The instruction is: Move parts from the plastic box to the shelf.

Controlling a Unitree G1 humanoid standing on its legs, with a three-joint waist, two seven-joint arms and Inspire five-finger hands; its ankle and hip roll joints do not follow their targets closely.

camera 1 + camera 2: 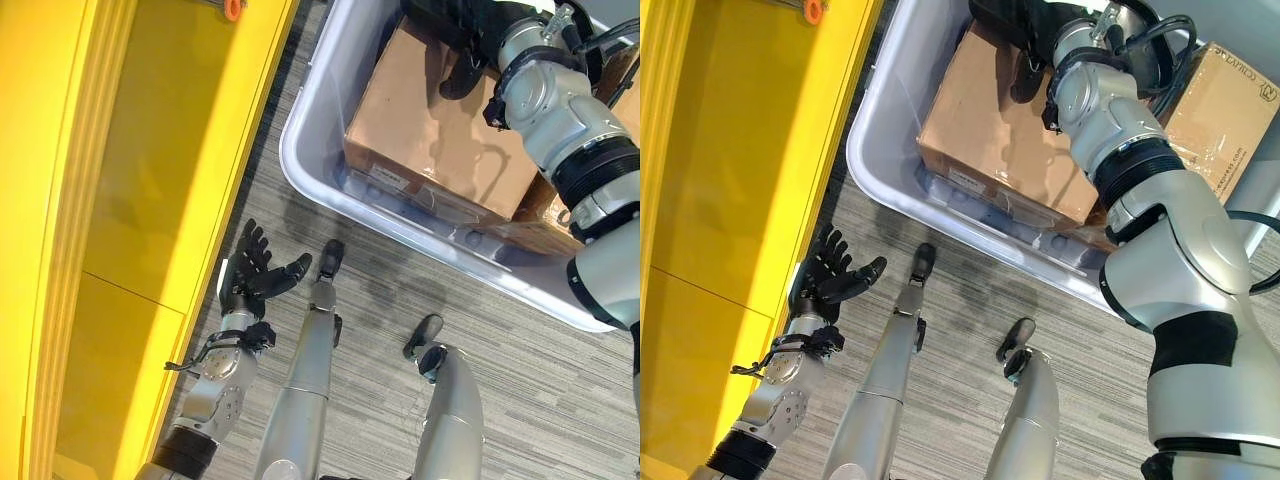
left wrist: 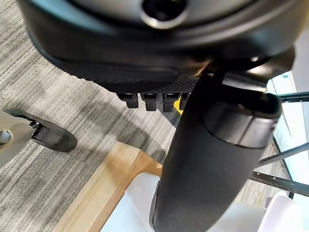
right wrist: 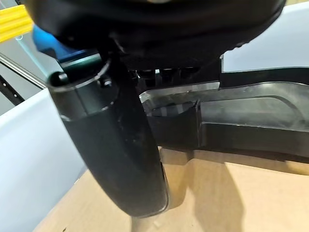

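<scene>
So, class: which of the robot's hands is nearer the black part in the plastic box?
Right. The right hand reaches into the plastic box at the black part, above the cardboard box. The left hand hangs open outside it, beside the yellow shelf.

Lighting, as I read it: bright, even overhead. Soft shadows on the grey carpet point(image 1: 380, 330); right hand point(image 1: 465, 72) shades the cardboard box point(image 1: 430, 130). Wrist views: near bulk blurred.

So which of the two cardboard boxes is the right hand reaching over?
The bigger, plain cardboard box inside the plastic box, on the yellow shelf's side. The right hand hangs above its top; the printed cardboard box lies beyond the arm.
</scene>
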